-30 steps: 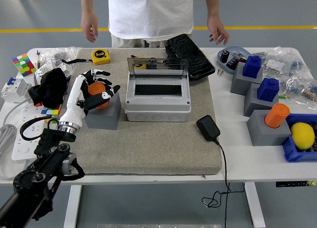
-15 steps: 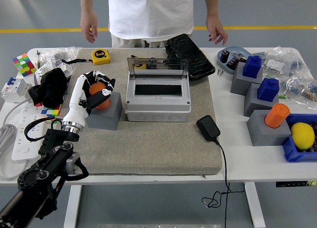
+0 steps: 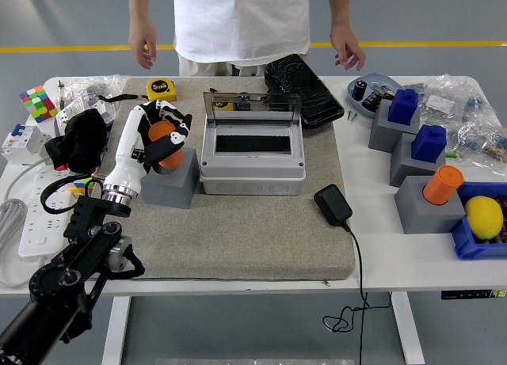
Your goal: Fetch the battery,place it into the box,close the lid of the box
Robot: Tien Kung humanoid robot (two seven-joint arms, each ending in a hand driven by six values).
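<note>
Battery (image 3: 165,138), orange and round, is being lifted off a grey block (image 3: 168,183) at the left of the mat (image 3: 238,230), just beside the box (image 3: 252,165). The left hand (image 3: 156,135) is on it, fingers (image 3: 176,137) curled around it. The box stands mid-mat, its clear lid (image 3: 252,108) raised upright at the back. A person stands beyond the bench (image 3: 380,254), both hands hanging clear of it.

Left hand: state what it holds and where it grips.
The left hand has its fingers curled around the orange battery, lifting it off the grey block, gripping its upper sides.
</note>
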